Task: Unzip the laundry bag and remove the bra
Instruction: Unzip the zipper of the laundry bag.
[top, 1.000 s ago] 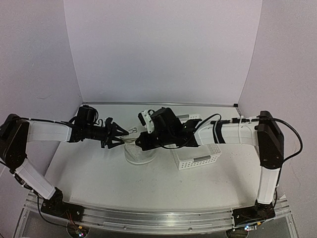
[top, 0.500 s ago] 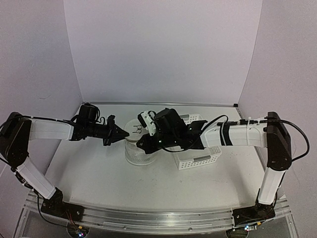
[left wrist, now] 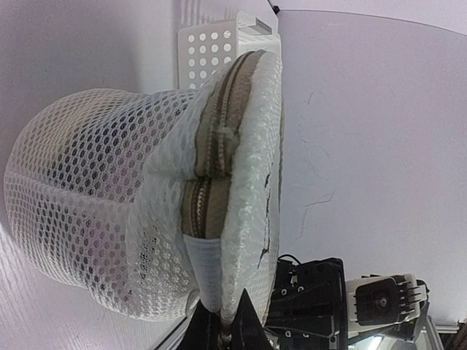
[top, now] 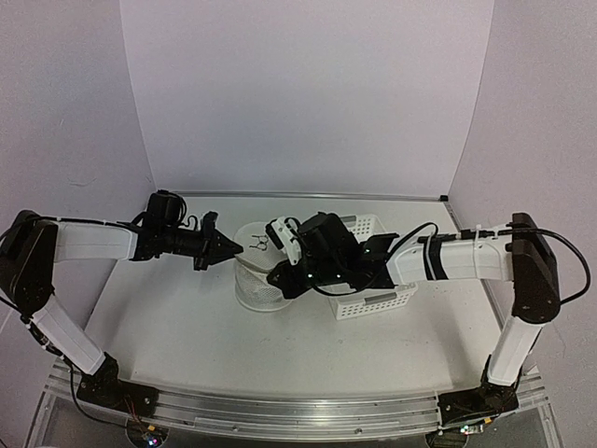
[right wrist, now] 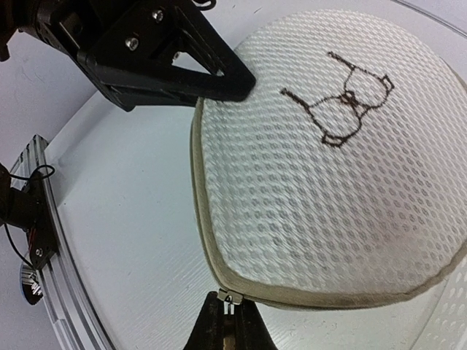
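The laundry bag stands as a white mesh cylinder mid-table, its round lid carrying a small black mark. A tan zipper band runs round the lid's rim. My left gripper reaches in from the left and is shut on the fabric edge of the lid's rim. My right gripper is shut on the small metal zipper pull at the near rim; from above it sits at the bag's right side. The bra is hidden.
A white lattice plastic basket stands right of the bag, partly under the right arm; its perforated wall shows behind the bag. The left gripper's black fingers press at the lid's far-left edge. Purple walls enclose the table.
The left gripper has shut on the lid's rim. The right arm has shifted right beside the bag, keeping hold of the zipper pull; the lid now shows from above.
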